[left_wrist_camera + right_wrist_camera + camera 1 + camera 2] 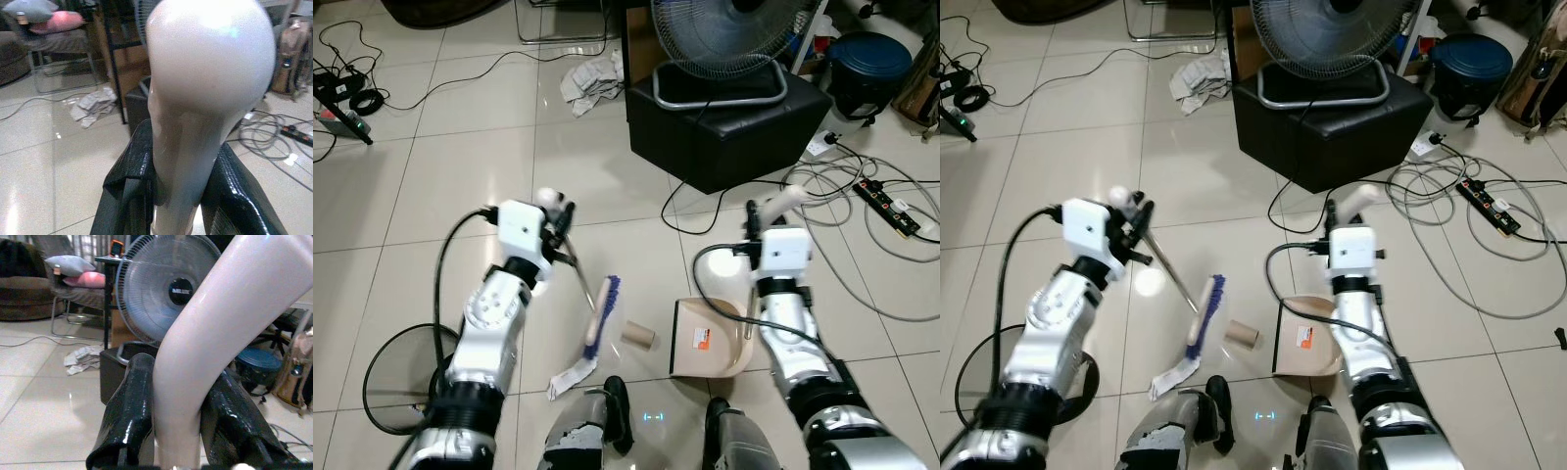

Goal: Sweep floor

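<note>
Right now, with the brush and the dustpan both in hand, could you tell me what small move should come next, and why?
Probably a short push of the brush toward the dustpan. The left gripper is shut on the brush handle, the right gripper on the dustpan handle. The cardboard tube lies on the tiles between bristles and pan mouth, beside the brush head, so a brief sweep should roll it in.

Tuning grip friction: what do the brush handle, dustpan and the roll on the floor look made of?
Brush handle: glossy white plastic, by its highlights. Dustpan: smooth beige plastic, likely. Roll: matte brown cardboard tube, apparently. Floor: glazed tiles, reflective, with grout lines.
</note>
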Tool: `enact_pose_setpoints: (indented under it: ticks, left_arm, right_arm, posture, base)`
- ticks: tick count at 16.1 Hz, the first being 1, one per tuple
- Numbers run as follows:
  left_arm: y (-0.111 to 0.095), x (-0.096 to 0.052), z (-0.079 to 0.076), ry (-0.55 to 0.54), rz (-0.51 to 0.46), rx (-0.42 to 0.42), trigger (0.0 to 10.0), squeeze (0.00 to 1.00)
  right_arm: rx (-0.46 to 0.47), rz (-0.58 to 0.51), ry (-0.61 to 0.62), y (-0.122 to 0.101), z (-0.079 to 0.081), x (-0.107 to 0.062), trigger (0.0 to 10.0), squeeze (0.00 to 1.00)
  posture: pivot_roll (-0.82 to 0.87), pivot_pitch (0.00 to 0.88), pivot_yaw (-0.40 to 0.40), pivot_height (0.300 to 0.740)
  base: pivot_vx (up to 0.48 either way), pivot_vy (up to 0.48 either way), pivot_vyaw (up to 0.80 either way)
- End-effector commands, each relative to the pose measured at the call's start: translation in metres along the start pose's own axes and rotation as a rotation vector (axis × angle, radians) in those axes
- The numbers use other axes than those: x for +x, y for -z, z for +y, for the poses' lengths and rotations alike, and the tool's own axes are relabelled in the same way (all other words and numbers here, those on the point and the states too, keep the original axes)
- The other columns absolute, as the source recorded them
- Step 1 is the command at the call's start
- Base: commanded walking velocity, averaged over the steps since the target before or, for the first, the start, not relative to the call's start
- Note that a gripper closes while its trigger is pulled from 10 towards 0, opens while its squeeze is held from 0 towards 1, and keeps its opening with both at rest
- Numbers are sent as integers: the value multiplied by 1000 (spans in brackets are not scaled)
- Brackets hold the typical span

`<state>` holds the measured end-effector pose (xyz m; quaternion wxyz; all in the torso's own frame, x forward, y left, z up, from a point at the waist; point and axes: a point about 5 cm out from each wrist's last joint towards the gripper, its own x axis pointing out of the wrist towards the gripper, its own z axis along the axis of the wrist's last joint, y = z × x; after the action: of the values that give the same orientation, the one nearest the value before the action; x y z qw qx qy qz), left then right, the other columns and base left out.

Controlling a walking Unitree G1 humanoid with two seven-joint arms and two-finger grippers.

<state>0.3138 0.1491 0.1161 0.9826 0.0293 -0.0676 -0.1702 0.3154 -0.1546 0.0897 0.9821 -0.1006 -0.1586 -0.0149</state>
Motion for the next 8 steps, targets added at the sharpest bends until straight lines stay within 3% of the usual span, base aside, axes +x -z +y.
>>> enact_pose_setpoints:
  ticks: [1, 5, 6, 8]
  left_arm:
    - [19, -7, -10, 32, 99, -48, 10000, 0]
    - [20, 4, -18, -25, 111, -203, 10000, 0]
    - [13, 13, -17, -101, 72, -310, 10000, 0]
    - [4, 22, -14, -168, 26, -423, 10000, 0]
  right_arm:
    - [12, 39, -25, 7, 12, -9, 10000, 0]
    - [28, 59, -9, 8, 18, -9, 10000, 0]
    - [38, 63, 8, 8, 18, -10, 10000, 0]
    - [84, 58, 41, 6, 14, -10, 10000, 0]
  posture:
    - [134, 249, 120, 740]
    - [132, 260, 126, 740]
    - [127, 257, 126, 740]
    - [118, 247, 124, 740]
  base:
    - [0, 0, 0]
    - [0, 0, 0]
    - [0, 0, 0]
    - [0, 0, 0]
